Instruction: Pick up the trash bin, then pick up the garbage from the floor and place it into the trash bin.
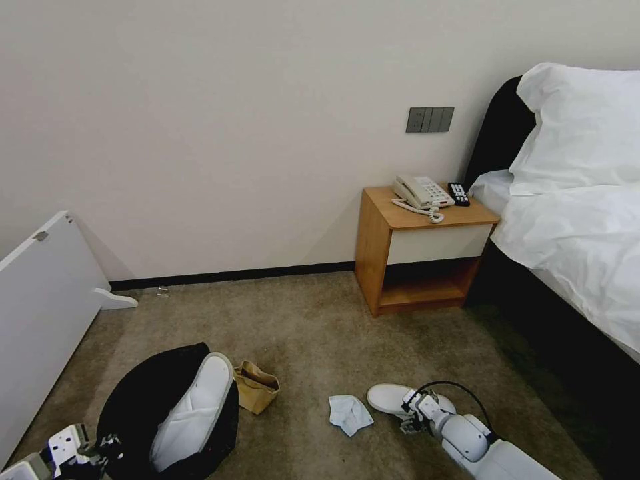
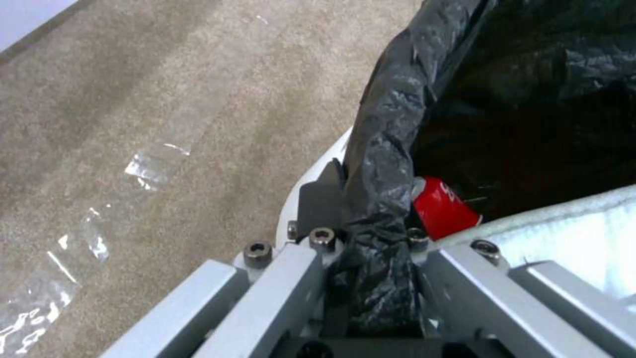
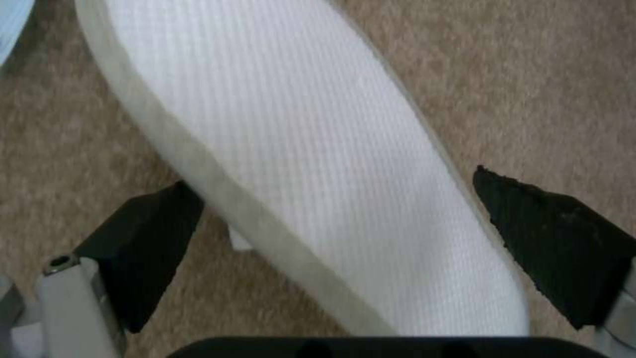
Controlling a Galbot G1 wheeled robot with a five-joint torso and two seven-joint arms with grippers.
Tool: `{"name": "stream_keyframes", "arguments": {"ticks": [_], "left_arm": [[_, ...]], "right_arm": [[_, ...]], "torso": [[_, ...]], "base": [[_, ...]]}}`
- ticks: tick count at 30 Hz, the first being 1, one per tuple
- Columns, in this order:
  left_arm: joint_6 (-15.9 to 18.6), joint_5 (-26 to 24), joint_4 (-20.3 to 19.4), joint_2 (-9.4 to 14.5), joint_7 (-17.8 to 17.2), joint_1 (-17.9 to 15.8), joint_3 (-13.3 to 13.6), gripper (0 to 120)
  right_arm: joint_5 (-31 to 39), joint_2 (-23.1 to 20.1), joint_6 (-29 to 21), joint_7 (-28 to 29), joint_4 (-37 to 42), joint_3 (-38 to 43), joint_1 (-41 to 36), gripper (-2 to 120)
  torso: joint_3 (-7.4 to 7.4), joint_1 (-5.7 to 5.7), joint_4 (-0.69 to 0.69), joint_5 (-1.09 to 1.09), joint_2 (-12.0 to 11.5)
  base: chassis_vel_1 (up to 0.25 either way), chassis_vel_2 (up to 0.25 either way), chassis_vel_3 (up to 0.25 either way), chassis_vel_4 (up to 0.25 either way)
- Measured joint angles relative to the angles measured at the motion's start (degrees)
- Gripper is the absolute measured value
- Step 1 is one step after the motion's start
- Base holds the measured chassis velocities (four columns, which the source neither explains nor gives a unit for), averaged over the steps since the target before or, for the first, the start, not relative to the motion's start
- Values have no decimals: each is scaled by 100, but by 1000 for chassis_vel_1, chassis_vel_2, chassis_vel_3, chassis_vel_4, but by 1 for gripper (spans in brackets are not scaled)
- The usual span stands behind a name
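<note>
I hold the round white bin with its crinkly black bag by the rim in my left fingers, clamped tight; 1 slipper already lies inside. My right fingers gape wide astride the other flat white cloth slipper on the beige carpet (long axis slanting between them), neither touching.

Wooden nightstand beside white-sheeted bed
</note>
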Motion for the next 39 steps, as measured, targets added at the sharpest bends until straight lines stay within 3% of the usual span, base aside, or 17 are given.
{"name": "stream_keyframes", "arguments": {"ticks": [16,21,28,31,33,39], "left_arm": [[-7,-4,38,15,15,-6,-29,2],[-9,-4,32,3,16,-5,-18,2],[-10,-5,-14,-15,14,0,-16,2],[-9,-1,-14,-19,14,-2,-7,2],[-9,22,-15,-31,11,-16,36,2],[-12,60,-13,-46,9,-33,97,2]], "right_arm": [[-150,130,108,132,-234,-12,185,100],[-179,190,175,179,-315,-31,212,87],[-174,250,323,177,-317,-75,182,57],[-170,257,371,177,-319,-83,180,52],[-149,261,471,169,-321,-103,177,38],[-130,238,564,148,-318,-105,155,25]], "torso": [[0,0,0,0,0],[0,0,0,0,0],[0,0,0,0,0],[0,0,0,0,0],[0,0,0,0,0],[0,0,0,0,0]], "base": [[0,0,0,0],[0,0,0,0],[0,0,0,0],[0,0,0,0],[0,0,0,0],[0,0,0,0]]}}
